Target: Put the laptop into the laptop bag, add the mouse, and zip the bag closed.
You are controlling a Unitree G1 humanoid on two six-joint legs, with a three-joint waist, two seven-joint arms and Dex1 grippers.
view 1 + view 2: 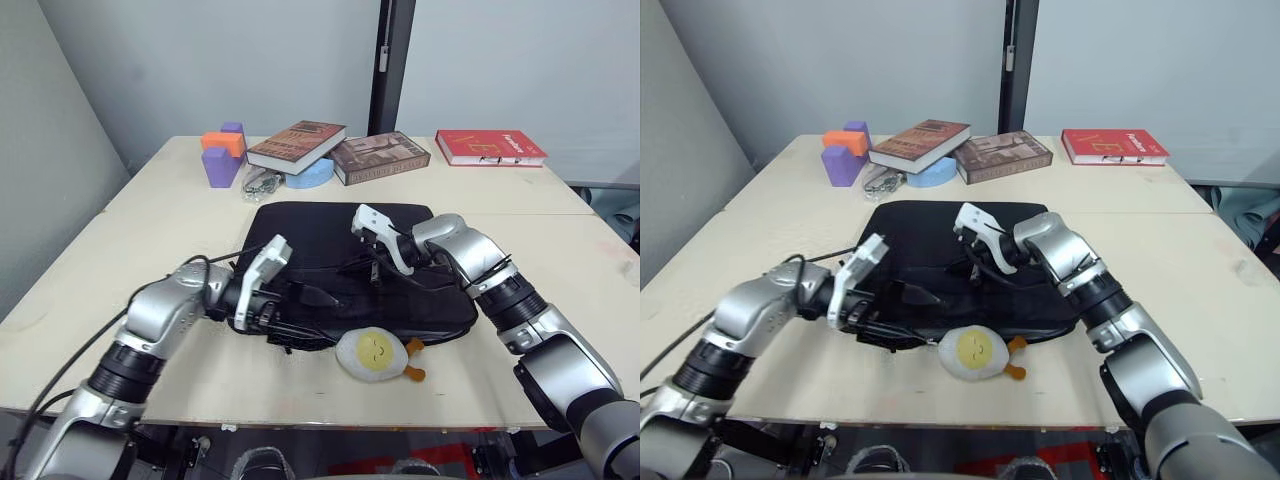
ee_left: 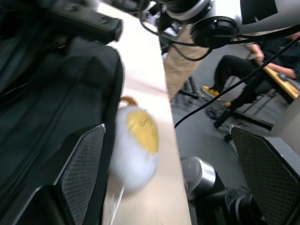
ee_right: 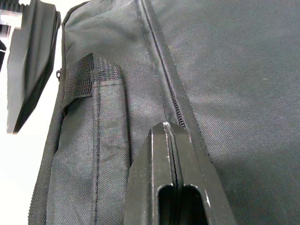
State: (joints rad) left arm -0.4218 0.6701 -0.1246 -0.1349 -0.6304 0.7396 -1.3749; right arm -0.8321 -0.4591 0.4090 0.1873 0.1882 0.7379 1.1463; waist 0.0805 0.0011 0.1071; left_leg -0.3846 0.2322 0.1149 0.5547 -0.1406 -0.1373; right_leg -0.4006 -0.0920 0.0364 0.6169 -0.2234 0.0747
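Egg-shaped plush toy near the table's front edge — three books and purple blocks at the back.

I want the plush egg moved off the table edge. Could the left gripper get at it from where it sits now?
Probably yes. The left gripper is open at the laptop bag's near edge, and the plush egg lies just beside it on bare table with nothing between.

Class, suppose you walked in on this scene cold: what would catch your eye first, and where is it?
The black laptop bag lies flat mid-table with both grippers on it: the left gripper at its near left corner, the right gripper shut over its zipper line. Beside its near edge sits a white-and-yellow plush toy.
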